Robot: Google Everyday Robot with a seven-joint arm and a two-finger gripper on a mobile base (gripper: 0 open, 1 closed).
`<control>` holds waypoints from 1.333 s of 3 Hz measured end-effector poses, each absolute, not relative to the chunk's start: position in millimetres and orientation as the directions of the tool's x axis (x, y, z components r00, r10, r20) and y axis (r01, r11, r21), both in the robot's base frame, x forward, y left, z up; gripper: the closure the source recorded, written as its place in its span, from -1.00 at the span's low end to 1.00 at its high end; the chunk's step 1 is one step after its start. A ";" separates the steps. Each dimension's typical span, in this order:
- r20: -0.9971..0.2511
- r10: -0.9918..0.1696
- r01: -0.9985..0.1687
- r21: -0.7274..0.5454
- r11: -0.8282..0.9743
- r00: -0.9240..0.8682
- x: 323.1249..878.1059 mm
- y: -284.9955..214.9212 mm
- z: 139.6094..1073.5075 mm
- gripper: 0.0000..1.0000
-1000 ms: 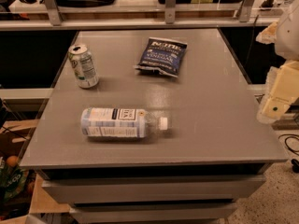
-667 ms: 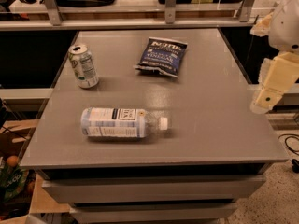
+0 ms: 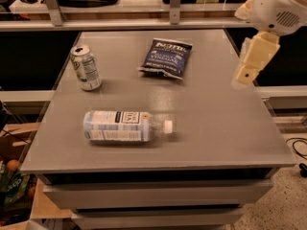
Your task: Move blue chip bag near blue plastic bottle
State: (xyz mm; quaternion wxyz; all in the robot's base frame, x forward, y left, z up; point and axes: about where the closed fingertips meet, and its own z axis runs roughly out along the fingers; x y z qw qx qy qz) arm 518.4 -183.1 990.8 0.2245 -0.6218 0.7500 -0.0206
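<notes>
The blue chip bag [image 3: 165, 57] lies flat on the far middle of the grey table [image 3: 211, 128], dark navy with white lettering. The blue plastic bottle [image 3: 124, 127] lies on its side near the front left, white cap pointing right. My gripper [image 3: 245, 74] hangs in the air over the table's right edge, to the right of the bag and well apart from it. It holds nothing that I can see. The white arm above it runs out of view at the top right.
A green-white soda can [image 3: 86, 67] stands upright at the far left of the table. A shelf rail with metal posts [image 3: 175, 4] runs behind the table. Boxes and clutter sit on the floor at the left [image 3: 12, 176].
My gripper has moved up and to the left, from beside the table's right edge to over it, closer to the bag. Bag, bottle and can have not moved.
</notes>
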 end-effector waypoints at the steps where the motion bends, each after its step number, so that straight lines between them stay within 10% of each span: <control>1: -0.410 -0.902 -0.917 -0.291 0.272 -0.137 560.1 -160.2 976.7 -1.00; 4: -0.506 -0.856 -0.909 -0.303 0.286 -0.101 594.7 -132.3 975.1 -1.00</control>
